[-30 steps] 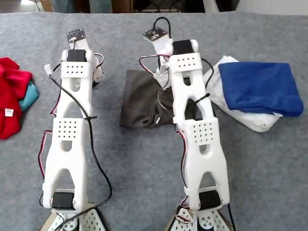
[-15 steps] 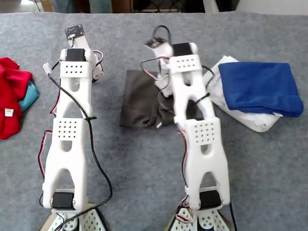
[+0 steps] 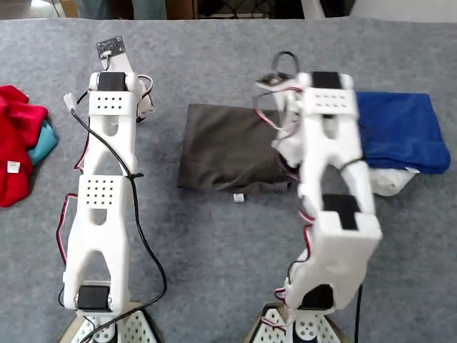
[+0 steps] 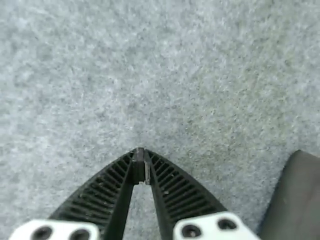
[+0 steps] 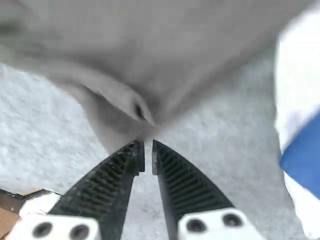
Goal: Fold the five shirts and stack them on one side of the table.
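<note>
A dark grey shirt (image 3: 228, 146) lies folded in the middle of the table, its right edge under my right arm (image 3: 325, 143). In the right wrist view my right gripper (image 5: 148, 147) is almost fully closed at that edge, and a pulled-up fold of the shirt (image 5: 135, 107) runs to its tips. A blue shirt (image 3: 400, 132) lies folded on a white shirt (image 3: 389, 180) at the right. A red shirt (image 3: 14, 143) and a teal shirt (image 3: 44, 141) lie crumpled at the left edge. My left gripper (image 4: 140, 167) is shut over bare table, with the dark shirt's corner (image 4: 300, 200) beside it.
The grey carpet-like table cover (image 3: 214, 271) is bare in front of the shirts and between the arms' bases. A small white tag (image 3: 238, 196) sticks out below the dark shirt. The left arm (image 3: 111, 107) stretches toward the far edge.
My right arm has swung to the right, from over the dark shirt's middle to its right edge, uncovering most of the shirt. The left arm has barely moved.
</note>
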